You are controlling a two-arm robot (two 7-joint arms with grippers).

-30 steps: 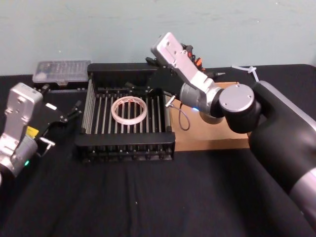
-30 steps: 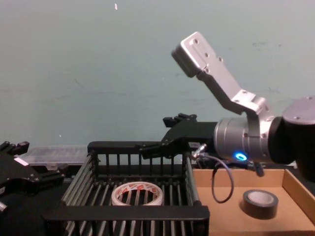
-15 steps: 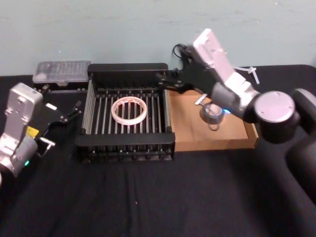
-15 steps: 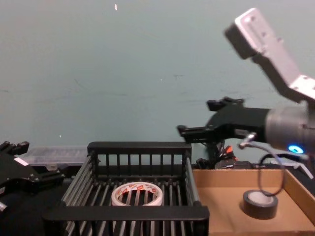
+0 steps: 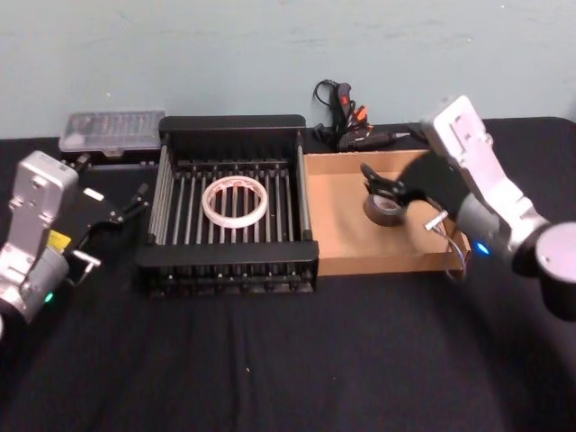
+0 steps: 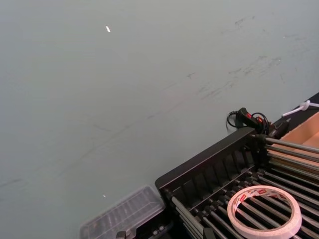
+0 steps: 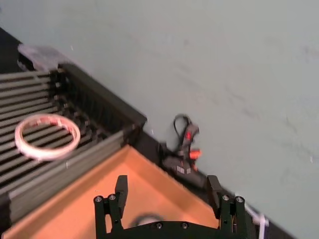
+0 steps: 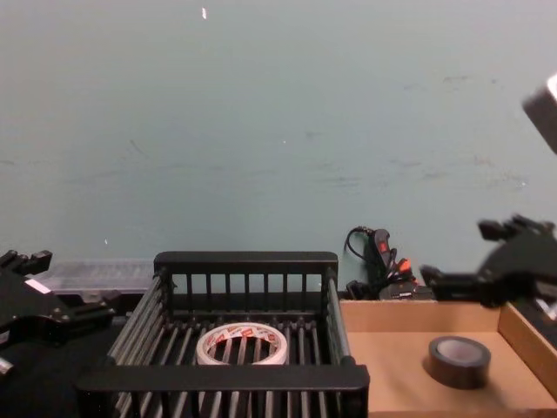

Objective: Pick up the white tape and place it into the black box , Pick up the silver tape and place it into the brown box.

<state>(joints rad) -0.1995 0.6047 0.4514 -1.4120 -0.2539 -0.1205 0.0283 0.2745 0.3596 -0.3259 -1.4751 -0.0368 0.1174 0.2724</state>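
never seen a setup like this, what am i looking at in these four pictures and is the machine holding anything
This is a two-armed robot at a black table. One picture looks down from its head, one looks across from its chest, and one comes from each wrist. The white tape lies in the black box, a slatted crate. The silver tape lies in the brown box, a cardboard tray beside it. The right gripper hangs open just above the silver tape, holding nothing. The left gripper sits parked left of the crate, also open and empty. Behind are a clear plastic case and a hand tool with a cord.
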